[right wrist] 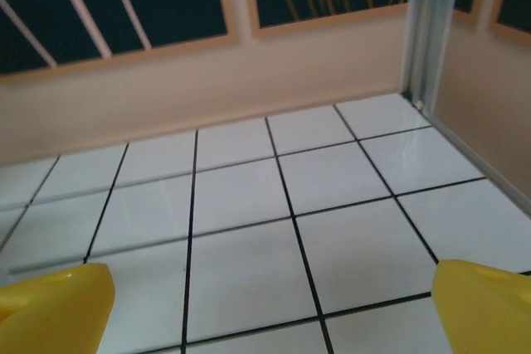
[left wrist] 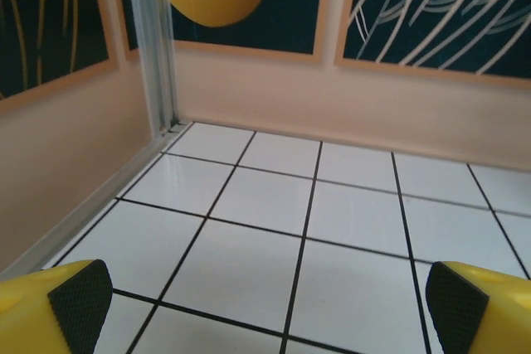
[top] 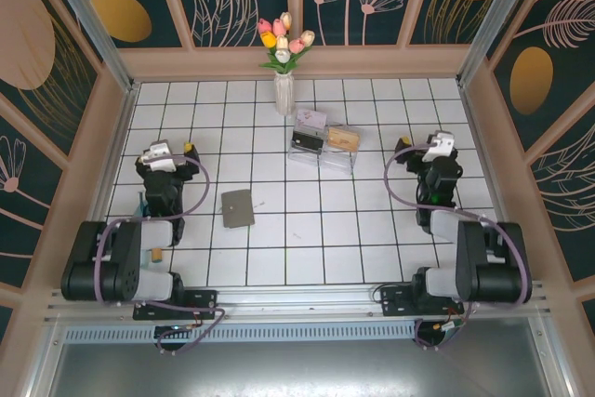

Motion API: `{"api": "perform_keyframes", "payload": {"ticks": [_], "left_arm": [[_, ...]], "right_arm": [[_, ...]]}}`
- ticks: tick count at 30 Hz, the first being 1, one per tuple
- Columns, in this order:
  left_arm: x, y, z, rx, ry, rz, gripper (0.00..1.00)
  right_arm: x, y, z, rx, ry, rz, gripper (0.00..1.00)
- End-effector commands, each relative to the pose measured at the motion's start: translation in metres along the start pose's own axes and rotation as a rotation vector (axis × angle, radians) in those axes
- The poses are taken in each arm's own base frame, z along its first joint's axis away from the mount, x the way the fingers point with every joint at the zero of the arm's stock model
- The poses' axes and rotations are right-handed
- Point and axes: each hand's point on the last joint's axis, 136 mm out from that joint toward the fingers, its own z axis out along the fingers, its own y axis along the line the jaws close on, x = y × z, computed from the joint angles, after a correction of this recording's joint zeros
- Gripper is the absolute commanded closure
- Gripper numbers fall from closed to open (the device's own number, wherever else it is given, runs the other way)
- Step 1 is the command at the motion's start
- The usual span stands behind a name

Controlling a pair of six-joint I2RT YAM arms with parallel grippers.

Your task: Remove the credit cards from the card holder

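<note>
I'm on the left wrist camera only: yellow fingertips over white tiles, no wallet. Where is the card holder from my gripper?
Observer: The small flat grey card holder lies on the white tiled table, to the right of the open left gripper and nearer the arm bases.
Operator: Is it open?
Observer: It looks folded shut, with one square panel showing and nothing touching it.
Operator: Anything further out?
Observer: A clear plastic tray sits mid-table toward the far wall, with a tan rectangular piece inside.
Operator: And the other arm?
Observer: The right gripper is open over bare tiles on the right side.
</note>
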Motion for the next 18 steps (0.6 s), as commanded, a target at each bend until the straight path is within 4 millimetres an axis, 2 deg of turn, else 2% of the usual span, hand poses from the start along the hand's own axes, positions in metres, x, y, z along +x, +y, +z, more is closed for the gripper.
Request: {"api": "perform_keyframes", "payload": {"ticks": [1,4,7,11,14,18], "left_arm": [[-0.014,0.012,-0.001,-0.074,0.026,-0.077,0.01],[-0.029,0.015,-0.001,-0.111,0.077,-0.137,0.01],[-0.042,0.018,-0.006,-0.148,0.13,-0.172,0.01],[-0.058,0.013,-0.01,-0.143,0.189,-0.25,0.01],[-0.062,0.008,-0.012,-0.144,0.239,-0.325,0.01],[-0.06,-0.009,-0.014,-0.078,0.339,-0.368,0.01]], "right_arm": [[-0.008,-0.015,-0.005,0.135,0.108,0.204,0.01],[-0.019,-0.002,-0.007,0.116,0.218,0.312,0.01],[-0.027,0.014,-0.01,0.081,0.299,0.349,0.01],[-0.035,0.036,-0.013,0.046,0.37,0.391,0.01],[-0.038,0.061,-0.015,-0.017,0.394,0.417,0.01],[-0.041,0.093,-0.02,-0.091,0.407,0.427,0.01]]}}
